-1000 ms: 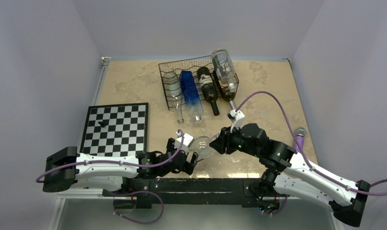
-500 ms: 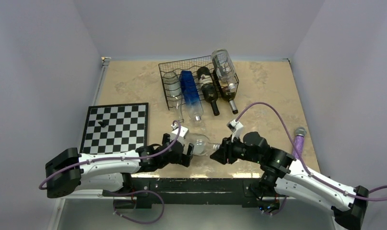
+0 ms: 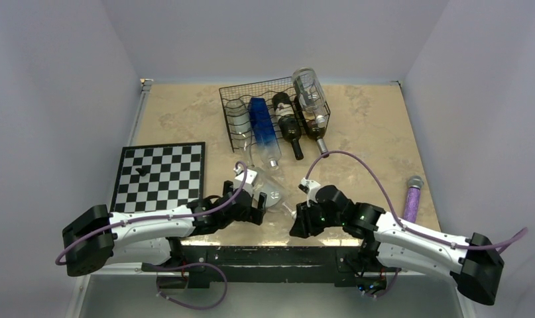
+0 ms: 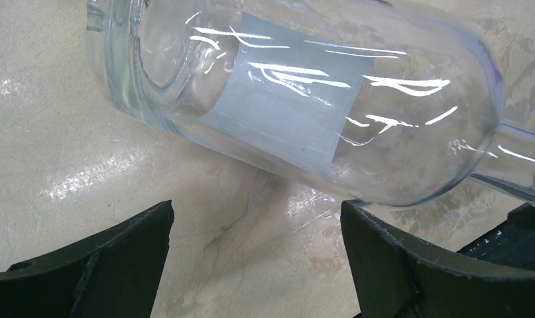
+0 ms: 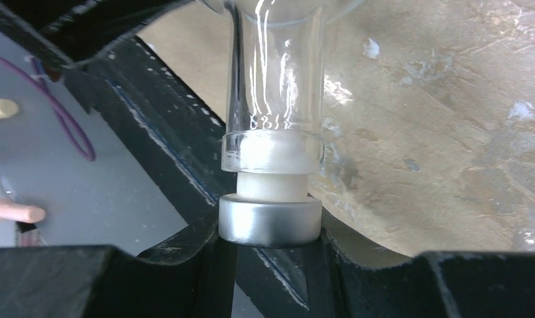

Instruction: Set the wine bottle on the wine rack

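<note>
The wine bottle (image 3: 273, 196) is clear glass with a pale label and lies low over the table near the front edge. Its body (image 4: 317, 99) fills the left wrist view. My right gripper (image 3: 296, 222) is shut on the bottle's silver cap (image 5: 270, 218), and the neck (image 5: 276, 79) runs away from the jaws. My left gripper (image 3: 256, 207) stands open just beside the bottle's body, with bare table between its fingers (image 4: 118, 255). The right fingertip sits at the bottle's shoulder. The black wire wine rack (image 3: 233, 90) stands at the far middle of the table.
The rack holds several bottles: a clear one, a blue one (image 3: 263, 129), dark ones, and a large clear one (image 3: 309, 89) on top at the right. A chessboard (image 3: 160, 175) with a small black piece lies at the left. A purple stick (image 3: 412, 199) lies at the right.
My right gripper has drawn back toward the near edge with the bottle's cap in it, swinging the bottle's base away from me. The left gripper stayed open and shifted slightly farther along the bottle.
</note>
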{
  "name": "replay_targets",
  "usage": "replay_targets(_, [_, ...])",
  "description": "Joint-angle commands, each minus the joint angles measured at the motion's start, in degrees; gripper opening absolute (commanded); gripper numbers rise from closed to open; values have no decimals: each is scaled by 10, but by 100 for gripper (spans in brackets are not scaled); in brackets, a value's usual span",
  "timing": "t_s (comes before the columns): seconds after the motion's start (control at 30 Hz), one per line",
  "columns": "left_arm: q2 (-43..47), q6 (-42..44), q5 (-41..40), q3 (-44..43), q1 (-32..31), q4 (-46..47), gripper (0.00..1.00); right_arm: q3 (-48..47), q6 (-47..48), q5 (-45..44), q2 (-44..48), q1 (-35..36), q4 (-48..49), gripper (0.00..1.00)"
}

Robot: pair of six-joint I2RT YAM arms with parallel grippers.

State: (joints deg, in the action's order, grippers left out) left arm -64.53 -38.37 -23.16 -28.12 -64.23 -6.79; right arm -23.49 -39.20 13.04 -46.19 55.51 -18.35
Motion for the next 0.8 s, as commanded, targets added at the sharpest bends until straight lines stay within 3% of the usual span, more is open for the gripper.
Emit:
replay_targets(0.0, [5, 5, -3, -22, 8, 32, 99, -11, 35, -69, -36, 2, 43, 0])
replay_targets(0.33, [22, 23, -4, -27, 13, 22, 99, 8, 54, -172, -70, 11, 92, 0])
replay_targets(0.53, [38, 32, -9, -31, 15, 9, 99, 1, 60, -196, -120, 20, 117, 15])
replay_targets(0.63, [47, 36, -12, -33, 15, 0, 99, -17, 65, -215, -126, 30, 102, 29])
replay_targets(0.77, [61, 39, -18, -32, 16, -10, 99, -43, 75, -246, -125, 37, 76, 57])
